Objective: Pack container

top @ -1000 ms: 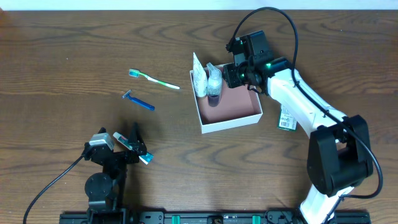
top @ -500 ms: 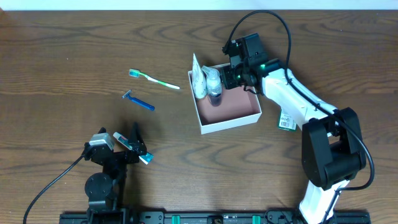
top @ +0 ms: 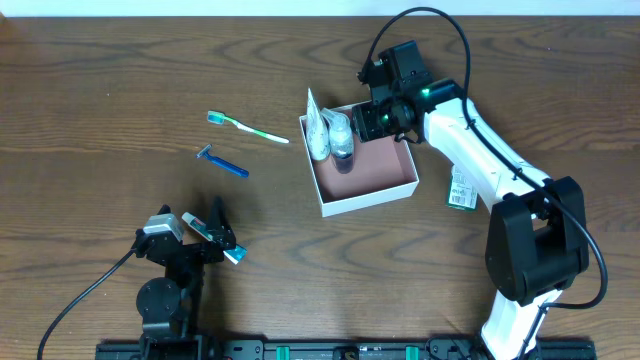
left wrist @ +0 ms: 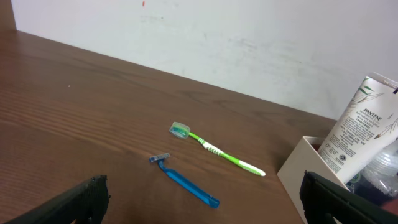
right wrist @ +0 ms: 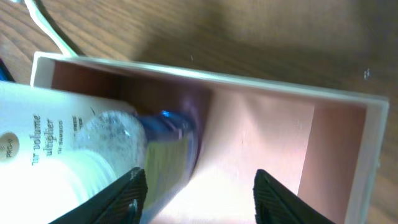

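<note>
The container (top: 385, 185) is a shallow white-walled box with a pink inside, right of the table's middle. A white Pantene tube (top: 318, 128) and a bottle with a clear cap and a dark lower part lean in its far left corner. My right gripper (top: 372, 122) is open over that corner, its left finger next to the bottle (right wrist: 158, 146) and nothing between the fingers (right wrist: 202, 196). My left gripper (top: 215, 240) is open and empty near the front left, far from the container. A green toothbrush (top: 247, 127) and a blue razor (top: 222, 162) lie on the table to the container's left.
A small green-and-white packet (top: 461, 190) lies on the table right of the container, under the right arm. In the left wrist view the toothbrush (left wrist: 214, 149) and razor (left wrist: 185, 181) lie ahead, with the container's wall (left wrist: 298, 169) and the tube (left wrist: 364, 124) at right.
My right gripper has barely moved over the container's corner. The tube, bottle and container have shifted slightly left. The left arm has not moved.
</note>
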